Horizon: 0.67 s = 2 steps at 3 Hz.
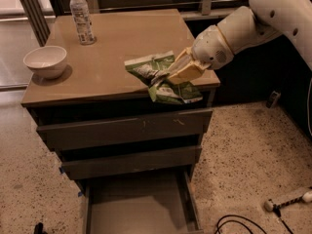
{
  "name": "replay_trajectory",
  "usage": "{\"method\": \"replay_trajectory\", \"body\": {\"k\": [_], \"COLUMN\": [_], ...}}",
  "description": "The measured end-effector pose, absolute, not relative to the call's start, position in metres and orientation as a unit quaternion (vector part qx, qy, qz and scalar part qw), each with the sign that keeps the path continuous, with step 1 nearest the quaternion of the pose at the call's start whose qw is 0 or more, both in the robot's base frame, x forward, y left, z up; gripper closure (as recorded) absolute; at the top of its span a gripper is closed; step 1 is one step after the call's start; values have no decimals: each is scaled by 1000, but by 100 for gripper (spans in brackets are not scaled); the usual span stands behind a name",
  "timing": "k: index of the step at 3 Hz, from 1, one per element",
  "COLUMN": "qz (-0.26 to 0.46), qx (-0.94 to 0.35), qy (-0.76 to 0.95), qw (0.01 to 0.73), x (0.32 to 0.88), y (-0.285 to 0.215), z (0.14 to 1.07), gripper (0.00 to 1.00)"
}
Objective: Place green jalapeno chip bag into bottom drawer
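The green jalapeno chip bag [146, 69] is pinched by the gripper [171, 75] at the front edge of the cabinet top [122, 38], its lower part hanging past the edge. The carry is judged to be in hand; next the bag must be brought forward, lowered over the open bottom drawer [136, 206] and released.

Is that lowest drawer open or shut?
Open: the bottom drawer is pulled out, its bare floor showing. The gripper holds the green jalapeno chip bag over the front edge of the cabinet top.
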<state>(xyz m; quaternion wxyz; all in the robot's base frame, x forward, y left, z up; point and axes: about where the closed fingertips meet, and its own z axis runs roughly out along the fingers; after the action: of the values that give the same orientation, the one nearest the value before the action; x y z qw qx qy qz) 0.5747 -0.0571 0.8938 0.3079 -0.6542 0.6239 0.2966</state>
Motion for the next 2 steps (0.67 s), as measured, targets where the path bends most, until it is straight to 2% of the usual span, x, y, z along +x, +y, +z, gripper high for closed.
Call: {"method": "replay_trajectory", "body": {"k": [2], "qz": [314], "qx": [-668], "qy": [613], "qw": [284], "x": [552], "y": [-50], "z": [872], "gripper": [100]}}
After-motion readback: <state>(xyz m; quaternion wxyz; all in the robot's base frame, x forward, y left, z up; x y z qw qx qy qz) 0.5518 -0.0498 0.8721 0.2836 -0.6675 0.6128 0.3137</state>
